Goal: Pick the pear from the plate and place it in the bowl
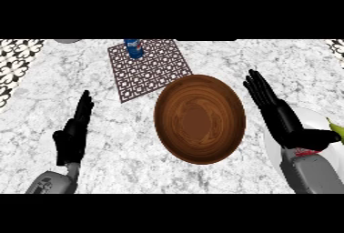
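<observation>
Nearest, at the lower right: a grey forearm (pixel 310 175) entering from the bottom edge, ending in the right hand (pixel 279 113), fingers straight and held close together, pointing far and slightly left, nothing in them. Beneath and right of that wrist, a white plate (pixel 272 148), largely covered by the arm and cut off by the right edge. On the plate, at the far right edge of the view, the pear (pixel 335 129), only a yellow-green sliver showing, just right of the hand's thumb side; contact between the two impossible to judge.

At the lower left: the left hand (pixel 73 134), open and upright, fingers straight and together, resting over the marble counter (pixel 121 154), touching nothing.

Centre, between the two hands: a brown wooden bowl (pixel 199 119), nothing inside, well apart from the left hand and near the right one.

Farther back, left of centre: a dark patterned mat (pixel 151 68), its right corner meeting the bowl's far rim. On the mat's far edge, a blue can (pixel 134 48), upright.
</observation>
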`<state>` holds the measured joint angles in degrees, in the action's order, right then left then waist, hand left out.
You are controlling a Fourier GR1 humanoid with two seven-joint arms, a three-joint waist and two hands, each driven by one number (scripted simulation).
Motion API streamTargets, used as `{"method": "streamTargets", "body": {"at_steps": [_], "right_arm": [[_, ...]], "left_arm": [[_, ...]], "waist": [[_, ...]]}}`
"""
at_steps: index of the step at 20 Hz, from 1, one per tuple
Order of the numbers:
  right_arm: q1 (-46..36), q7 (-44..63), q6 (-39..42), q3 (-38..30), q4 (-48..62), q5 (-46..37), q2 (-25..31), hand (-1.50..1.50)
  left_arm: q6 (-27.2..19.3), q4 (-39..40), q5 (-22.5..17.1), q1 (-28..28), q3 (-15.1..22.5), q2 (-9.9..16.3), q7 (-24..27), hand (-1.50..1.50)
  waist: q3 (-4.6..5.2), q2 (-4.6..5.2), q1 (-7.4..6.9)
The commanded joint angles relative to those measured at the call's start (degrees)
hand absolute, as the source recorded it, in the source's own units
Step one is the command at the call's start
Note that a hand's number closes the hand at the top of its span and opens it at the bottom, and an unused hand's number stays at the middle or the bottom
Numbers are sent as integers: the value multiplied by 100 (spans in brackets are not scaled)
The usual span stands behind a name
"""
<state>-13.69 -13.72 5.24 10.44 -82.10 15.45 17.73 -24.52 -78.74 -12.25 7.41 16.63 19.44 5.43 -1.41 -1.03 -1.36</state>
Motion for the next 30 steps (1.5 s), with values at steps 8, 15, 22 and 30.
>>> {"method": "streamTargets", "body": {"at_steps": [8,15,22,30], "right_arm": [[-88,139,3044,341,-472,-93,2239,-150],[1073,-2342,4400,-947,-293,-178,3501,-150],[339,-2387,4157,-1262,2,-1056,4739,-150],[22,-2621,4442,-702,-49,-2097,6457,-150]], "left_arm": [[441,-639,-555,597,-997,711,33,0],[993,-597,-960,466,-1511,1071,-29,0],[1079,-806,-951,599,-1504,1088,-190,0],[1077,-575,-819,729,-1341,789,48,0]], "waist": [[132,17,187],[130,83,243],[131,112,59],[131,194,-77]]}}
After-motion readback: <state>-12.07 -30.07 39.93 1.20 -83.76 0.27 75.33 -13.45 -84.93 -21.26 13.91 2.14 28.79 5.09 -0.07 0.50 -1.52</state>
